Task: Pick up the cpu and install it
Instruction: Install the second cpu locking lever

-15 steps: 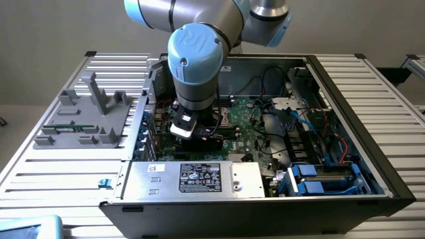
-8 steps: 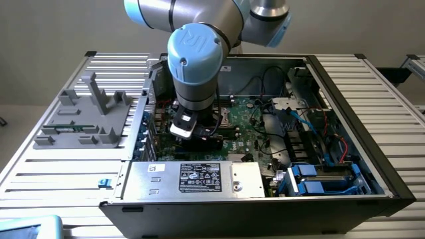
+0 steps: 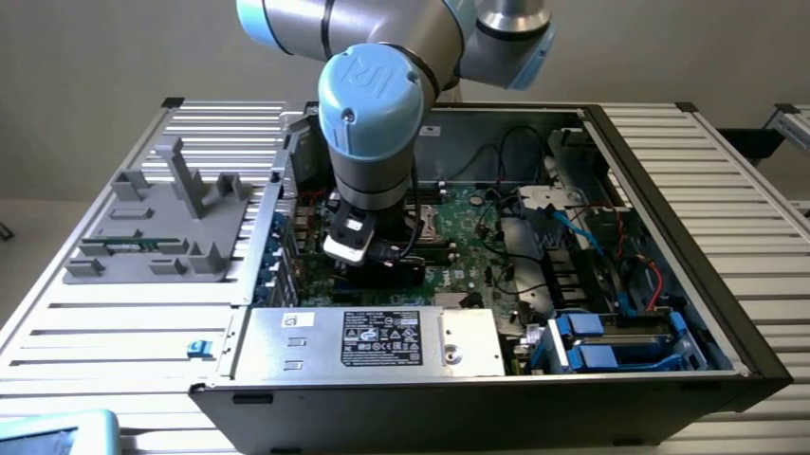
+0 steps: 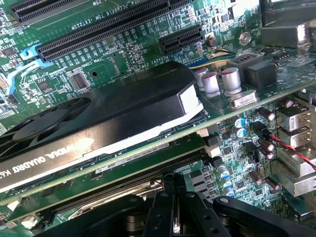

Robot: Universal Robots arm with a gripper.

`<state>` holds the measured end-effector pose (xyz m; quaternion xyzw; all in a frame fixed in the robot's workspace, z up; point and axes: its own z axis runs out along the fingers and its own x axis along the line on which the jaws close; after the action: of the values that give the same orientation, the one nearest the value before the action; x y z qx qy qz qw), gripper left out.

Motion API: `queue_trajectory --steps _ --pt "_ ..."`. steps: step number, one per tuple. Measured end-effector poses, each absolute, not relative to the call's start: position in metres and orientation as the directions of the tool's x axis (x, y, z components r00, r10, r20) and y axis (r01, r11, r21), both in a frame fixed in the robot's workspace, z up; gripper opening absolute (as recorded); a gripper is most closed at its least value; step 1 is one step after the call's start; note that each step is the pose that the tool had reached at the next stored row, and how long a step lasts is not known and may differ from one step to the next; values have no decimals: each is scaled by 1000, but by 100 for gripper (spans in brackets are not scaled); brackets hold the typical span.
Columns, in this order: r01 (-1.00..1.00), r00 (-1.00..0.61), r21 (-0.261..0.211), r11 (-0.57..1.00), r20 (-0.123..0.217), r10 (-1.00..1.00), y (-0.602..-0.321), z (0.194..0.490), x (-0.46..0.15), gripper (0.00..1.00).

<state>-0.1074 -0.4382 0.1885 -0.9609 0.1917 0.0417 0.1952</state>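
Note:
My gripper (image 3: 375, 232) reaches down into the open computer case (image 3: 708, 284), low over the green motherboard (image 3: 479, 248). In the wrist view its black fingers (image 4: 165, 205) are pressed together at the tips, so the gripper (image 4: 174, 197) is shut, and nothing shows between them. They hover just beside the black graphics card with a green board (image 4: 123, 106), over a long slot of the motherboard (image 4: 98, 64). The cpu is hidden or out of view.
A silver power supply with a white label (image 3: 367, 338) lies along the case's front. Blue drive caddies (image 3: 601, 346) and loose cables (image 3: 570, 232) fill the exterior view's right. A grey parts fixture (image 3: 165, 227) stands outside the case. Capacitors (image 4: 219, 81) and a red wire (image 4: 291, 148) are close.

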Motion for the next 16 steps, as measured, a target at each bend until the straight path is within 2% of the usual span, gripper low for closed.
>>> queue_trajectory --steps 16 --pt "-383 924 -361 -850 -151 -352 -438 191 -107 11"
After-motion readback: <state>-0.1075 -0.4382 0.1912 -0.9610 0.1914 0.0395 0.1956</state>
